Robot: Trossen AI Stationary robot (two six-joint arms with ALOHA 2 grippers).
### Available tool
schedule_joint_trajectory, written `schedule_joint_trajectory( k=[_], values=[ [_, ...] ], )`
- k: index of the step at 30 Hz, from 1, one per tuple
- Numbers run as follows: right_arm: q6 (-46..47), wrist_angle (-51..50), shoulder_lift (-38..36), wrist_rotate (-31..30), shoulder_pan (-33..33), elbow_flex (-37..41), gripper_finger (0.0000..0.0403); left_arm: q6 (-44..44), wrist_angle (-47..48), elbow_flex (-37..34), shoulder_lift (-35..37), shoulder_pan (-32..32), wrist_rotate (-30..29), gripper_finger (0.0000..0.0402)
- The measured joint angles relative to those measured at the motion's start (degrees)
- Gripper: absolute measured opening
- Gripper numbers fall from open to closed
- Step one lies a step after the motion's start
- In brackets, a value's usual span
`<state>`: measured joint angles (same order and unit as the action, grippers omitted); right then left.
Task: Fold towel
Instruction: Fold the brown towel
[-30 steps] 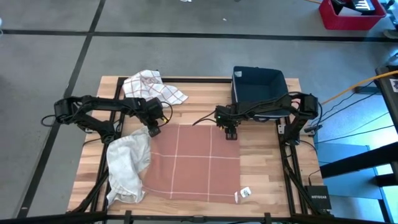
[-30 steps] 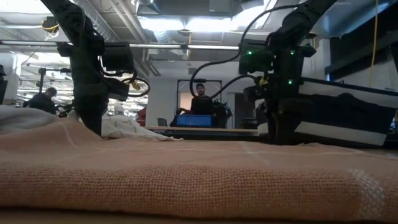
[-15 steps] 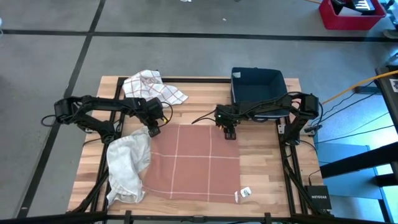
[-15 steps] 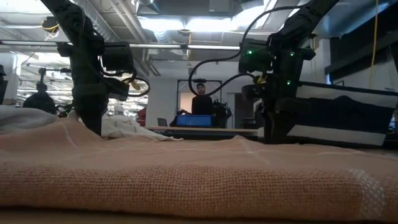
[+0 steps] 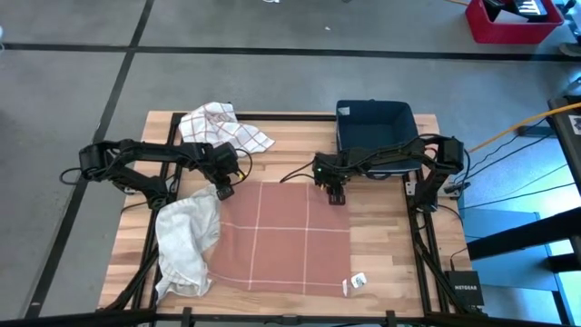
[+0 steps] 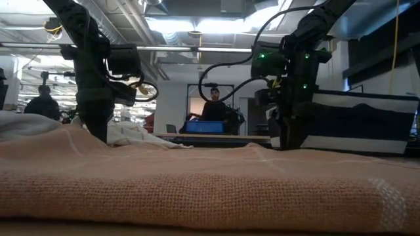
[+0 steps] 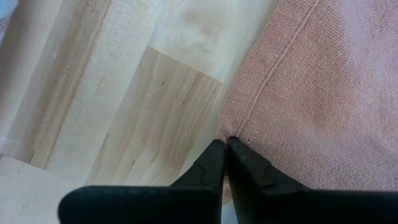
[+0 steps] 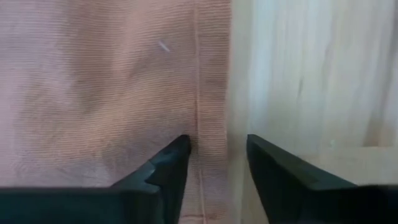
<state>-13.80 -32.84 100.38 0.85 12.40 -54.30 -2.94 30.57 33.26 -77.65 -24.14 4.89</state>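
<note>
Two dark, near-black jointed arms, slim tubular links, chunky joint housings. Left gripper: matte black fingers tapering to narrow tips, stepped notches on inner edges. Right gripper: matte black fingers, broader, angular, stepped inner profile. Black cables looping off both wrists. Green indicator lights on right wrist housing, none seen on left.

The towel is dusty pink with thin pale lines forming a grid. Beside the towel, on its left-arm side, lies a cream-white cloth. Beyond the towel's far left corner lies a white cloth with a red check pattern. Beyond the towel's far right corner stands a dark navy bin. The table is light wood planking. Both arms are black.
</note>
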Motion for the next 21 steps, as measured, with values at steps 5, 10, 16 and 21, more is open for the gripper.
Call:
schedule_joint_trajectory(
  k=[5, 10, 16, 21],
  values=[
    [0.0, -0.1, 0.0, 0.4, 0.0, 0.0, 0.0091, 0.0, 0.0, 0.0, 0.0, 0.0, 0.0, 0.0008],
    [-0.2, 0.0, 0.0, -0.4, 0.0, 0.0, 0.0020, 0.4, 0.0, 0.0, 0.0, 0.0, 0.0, 0.0005],
    [0.2, -2.7, -0.2, -7.5, -1.0, -1.8, 0.0011, 0.4, 1.6, 1.1, 1.6, 0.9, -0.3, 0.0002],
    [0.0, -6.7, -3.4, -12.6, -3.9, -7.4, 0.0008, 0.4, 8.3, 6.2, 6.9, 3.7, -4.6, 0.0002]
  ],
)
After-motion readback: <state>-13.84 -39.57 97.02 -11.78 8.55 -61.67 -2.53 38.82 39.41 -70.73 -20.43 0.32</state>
